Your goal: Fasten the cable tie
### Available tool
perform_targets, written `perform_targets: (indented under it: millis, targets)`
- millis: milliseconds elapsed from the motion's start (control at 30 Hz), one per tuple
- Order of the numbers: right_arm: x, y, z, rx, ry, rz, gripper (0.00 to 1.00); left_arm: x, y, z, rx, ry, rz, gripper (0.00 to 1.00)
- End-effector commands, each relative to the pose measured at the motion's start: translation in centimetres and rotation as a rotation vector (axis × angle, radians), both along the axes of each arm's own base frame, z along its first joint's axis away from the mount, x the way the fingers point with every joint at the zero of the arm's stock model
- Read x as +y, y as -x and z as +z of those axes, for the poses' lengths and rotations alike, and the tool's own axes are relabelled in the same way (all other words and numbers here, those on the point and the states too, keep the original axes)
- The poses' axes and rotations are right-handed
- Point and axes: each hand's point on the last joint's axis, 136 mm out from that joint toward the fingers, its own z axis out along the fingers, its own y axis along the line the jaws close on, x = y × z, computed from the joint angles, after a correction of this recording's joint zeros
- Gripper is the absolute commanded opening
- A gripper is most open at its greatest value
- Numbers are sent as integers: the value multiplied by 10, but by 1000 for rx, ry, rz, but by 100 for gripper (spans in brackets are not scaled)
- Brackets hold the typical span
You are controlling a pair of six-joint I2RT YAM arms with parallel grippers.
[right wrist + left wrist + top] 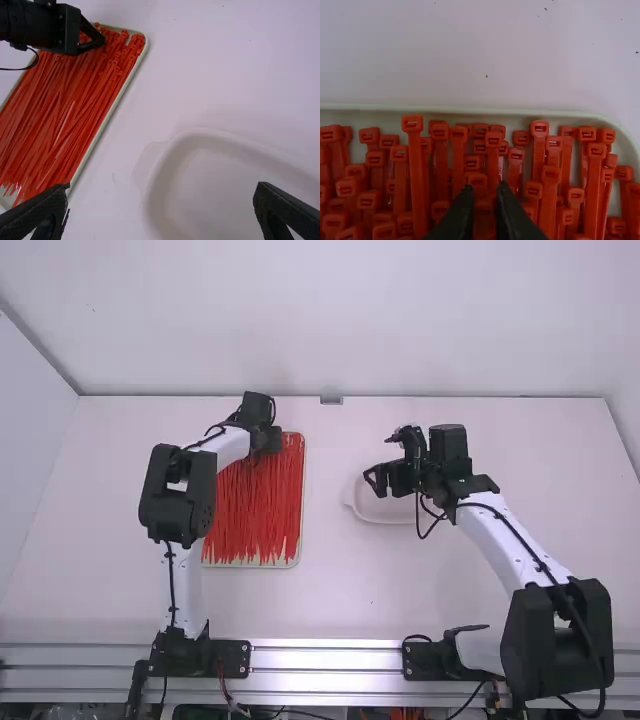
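Risk: left gripper (484, 192), jaws nearly closed, buried among tightly packed orange cable ties (440, 150), may lift several at once; right gripper (160, 190) hangs wide-jawed over the white bin (210, 136).

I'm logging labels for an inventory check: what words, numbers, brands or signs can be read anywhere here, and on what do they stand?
None: no view shows any readable text.
The orange cable ties carry no print that can be made out.
The tray rim is unmarked.
The white bin is unmarked.
The table is plain white with a few tiny dark specks, not characters.
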Motion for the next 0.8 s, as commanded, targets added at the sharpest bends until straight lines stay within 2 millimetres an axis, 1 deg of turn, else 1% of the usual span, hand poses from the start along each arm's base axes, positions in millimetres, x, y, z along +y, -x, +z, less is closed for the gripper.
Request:
perform_targets:
  millis: [0, 67, 233, 367, 467, 500, 600, 667, 700, 767]
  targets:
    - [1, -6, 8, -17, -4, 2, 99, 0, 2, -10, 19, -10, 4, 17]
    - [1, -6, 8, -17, -4, 1, 99, 2, 2, -10, 20, -10, 9, 17]
    - [2, -6, 8, -17, -4, 2, 99, -1, 2, -10, 19, -10, 3, 17]
    - [1, -6, 8, -17, -4, 1, 99, 2, 1, -10, 20, 2, 28, 13]
    - [1, -6, 8, -17, -4, 1, 99, -1, 2, -10, 19, 2, 22, 12]
    - [1, -6, 8, -17, -4, 1, 99, 3, 1, -9, 17, 2, 28, 11]
    - [1, -6, 8, -17, -4, 1, 99, -1, 1, -8, 15, 4, 25, 9]
    - [1, -6, 8, -18, -4, 2, 99, 1, 1, -6, 13, 11, 37, 6]
    - [1, -6, 8, -17, -4, 1, 99, 2, 0, -4, 9, 12, 40, 2]
    - [1, -6, 8, -17, -4, 1, 99, 1, 0, -1, 5, 16, 42, 2]
